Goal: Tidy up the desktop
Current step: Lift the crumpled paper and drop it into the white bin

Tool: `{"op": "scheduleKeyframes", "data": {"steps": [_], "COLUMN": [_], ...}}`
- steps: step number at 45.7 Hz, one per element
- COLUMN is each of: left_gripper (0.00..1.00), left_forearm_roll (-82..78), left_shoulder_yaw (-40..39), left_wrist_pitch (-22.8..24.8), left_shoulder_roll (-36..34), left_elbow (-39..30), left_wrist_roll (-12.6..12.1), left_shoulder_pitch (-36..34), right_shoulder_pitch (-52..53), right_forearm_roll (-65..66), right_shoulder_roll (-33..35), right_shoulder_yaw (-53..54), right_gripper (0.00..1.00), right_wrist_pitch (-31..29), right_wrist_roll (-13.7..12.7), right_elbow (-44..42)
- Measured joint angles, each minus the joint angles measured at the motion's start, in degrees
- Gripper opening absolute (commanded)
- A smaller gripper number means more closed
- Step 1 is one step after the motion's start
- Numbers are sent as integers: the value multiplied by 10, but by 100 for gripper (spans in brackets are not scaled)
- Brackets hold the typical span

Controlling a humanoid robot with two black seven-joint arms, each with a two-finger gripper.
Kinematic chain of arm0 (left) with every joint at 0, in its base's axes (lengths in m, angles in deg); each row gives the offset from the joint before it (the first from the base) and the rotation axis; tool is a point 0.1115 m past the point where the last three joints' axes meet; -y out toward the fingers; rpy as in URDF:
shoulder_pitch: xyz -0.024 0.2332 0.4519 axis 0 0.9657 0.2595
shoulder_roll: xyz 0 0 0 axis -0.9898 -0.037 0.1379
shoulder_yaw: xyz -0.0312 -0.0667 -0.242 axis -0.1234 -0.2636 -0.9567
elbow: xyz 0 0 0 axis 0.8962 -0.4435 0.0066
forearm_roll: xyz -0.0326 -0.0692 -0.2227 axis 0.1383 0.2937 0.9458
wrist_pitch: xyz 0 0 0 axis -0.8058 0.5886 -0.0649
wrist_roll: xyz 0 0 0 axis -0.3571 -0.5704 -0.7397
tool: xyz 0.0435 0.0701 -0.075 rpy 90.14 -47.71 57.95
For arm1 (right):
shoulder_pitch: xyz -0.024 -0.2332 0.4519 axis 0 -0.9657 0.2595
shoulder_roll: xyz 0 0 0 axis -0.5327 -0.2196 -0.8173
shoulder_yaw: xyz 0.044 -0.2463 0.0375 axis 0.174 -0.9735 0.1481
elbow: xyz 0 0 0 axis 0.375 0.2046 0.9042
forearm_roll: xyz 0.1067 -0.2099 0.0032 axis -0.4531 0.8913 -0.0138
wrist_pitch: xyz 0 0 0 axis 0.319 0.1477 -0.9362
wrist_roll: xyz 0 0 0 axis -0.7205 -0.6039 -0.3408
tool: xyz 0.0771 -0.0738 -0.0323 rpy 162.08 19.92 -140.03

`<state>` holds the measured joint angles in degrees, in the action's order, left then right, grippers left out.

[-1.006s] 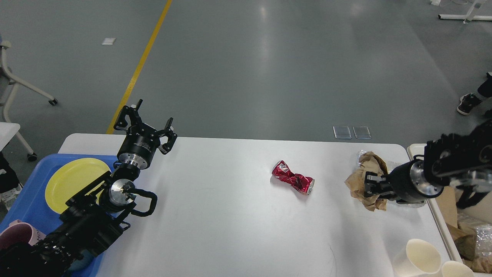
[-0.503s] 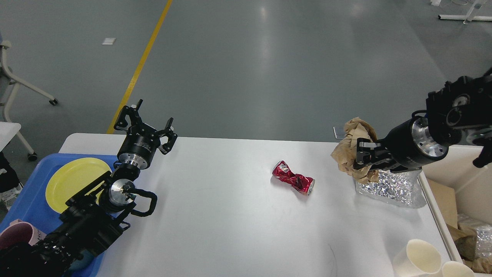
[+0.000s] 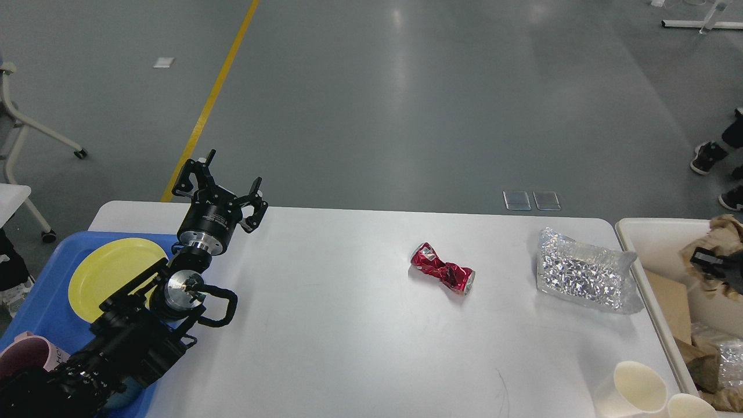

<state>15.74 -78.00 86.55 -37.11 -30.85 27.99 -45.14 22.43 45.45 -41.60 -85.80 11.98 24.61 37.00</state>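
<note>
Bright, even overhead light; pale glare streaks on the grey floor (image 3: 406,87) far centre; the white desktop (image 3: 360,325) is nearly washed out, with soft faint shadows under the can (image 3: 443,273) and foil bag (image 3: 583,278); focus is sharp throughout; slight blur at the right edge.

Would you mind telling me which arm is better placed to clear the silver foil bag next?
Probably the right: its claw holds crumpled brown paper over the bin, just beside the foil bag. The left claw hangs open far across the desktop.
</note>
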Motion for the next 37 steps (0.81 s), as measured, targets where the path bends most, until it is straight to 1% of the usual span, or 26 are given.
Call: {"op": "scheduleKeyframes", "data": {"steps": [4,7,10,17,20,23,26,27,28,29,37], "left_gripper": [96,96,96,96,96,96,96,96,96,96,96], "left_forearm_roll": [0,0,0,0,0,0,0,0,0,0,0], "left_shoulder_yaw": [0,0,0,0,0,0,0,0,0,0,0], "left_wrist_pitch": [0,0,0,0,0,0,0,0,0,0,0], "left_shoulder_roll": [0,0,0,0,0,0,0,0,0,0,0], "left_elbow": [0,0,0,0,0,0,0,0,0,0,0], "left_wrist_roll": [0,0,0,0,0,0,0,0,0,0,0], "left_shoulder_pitch": [0,0,0,0,0,0,0,0,0,0,-1], "right_shoulder_pitch": [-81,-137,-202,-366,-417,-443,-452,-453,-454,-455,-457], "right_forearm_roll": [-41,-69,-100,-149,-158,-160,-161,-161,-161,-161,-160], "right_shoulder_roll": [1,0,-5,-41,-64,-83,-92,-93,-94,-94,-95], "right_shoulder_yaw": [12,25,46,119,164,201,222,226,229,231,238], "right_gripper": [0,0,0,0,0,0,0,18,63,100,100], "right_wrist_pitch": [41,57,64,63,62,62,62,62,62,63,61], "right_wrist_roll": [-6,-9,-10,-13,-14,-18,-25,-28,-30,-32,-33], "right_elbow": [-59,-114,-191,-407,-474,-505,-516,-518,-518,-519,-518]}}
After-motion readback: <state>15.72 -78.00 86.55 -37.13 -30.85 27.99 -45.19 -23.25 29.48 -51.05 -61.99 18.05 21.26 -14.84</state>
